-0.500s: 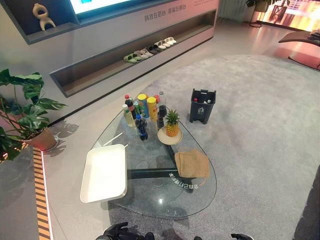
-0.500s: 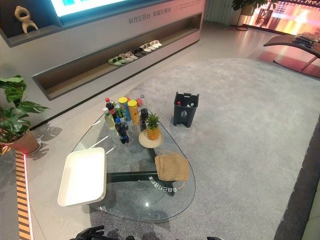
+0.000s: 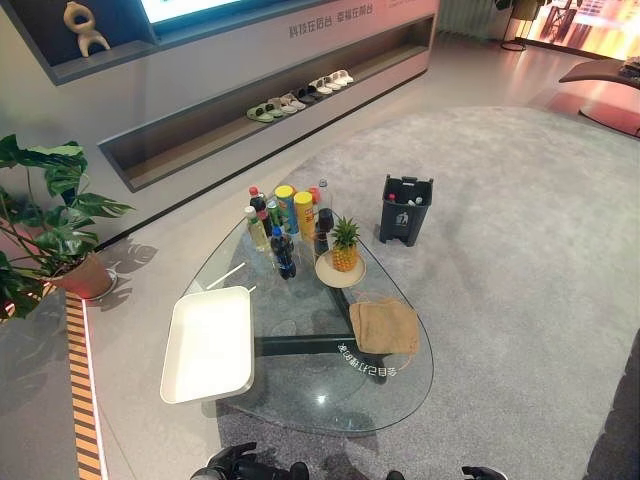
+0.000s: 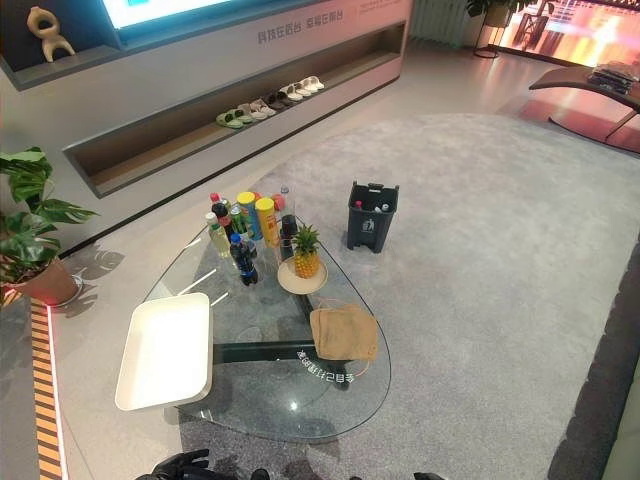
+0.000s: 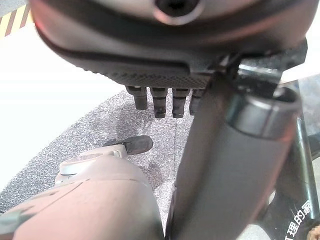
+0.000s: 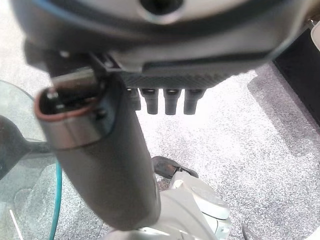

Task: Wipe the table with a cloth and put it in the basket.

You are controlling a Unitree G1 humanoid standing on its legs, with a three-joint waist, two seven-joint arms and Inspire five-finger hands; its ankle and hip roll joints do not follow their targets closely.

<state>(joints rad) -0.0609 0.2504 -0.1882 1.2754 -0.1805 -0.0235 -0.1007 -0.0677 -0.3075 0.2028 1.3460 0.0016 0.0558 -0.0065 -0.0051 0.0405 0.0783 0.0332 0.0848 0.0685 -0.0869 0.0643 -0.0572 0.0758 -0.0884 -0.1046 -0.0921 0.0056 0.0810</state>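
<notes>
Nothing on the table (image 3: 318, 398) has moved; the brown cloth (image 3: 384, 327) lies flat on it. Left hand (image 5: 150, 75) and right hand (image 6: 170, 80) hang low, fingers straight and empty. I think wiping hasn't started.

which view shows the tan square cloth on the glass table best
The right eye view: the tan square cloth lies whole and uncovered on the glass table. The left eye view shows it equally whole. The left wrist view catches perhaps a tan sliver; the right wrist view, the table's rim.
</notes>
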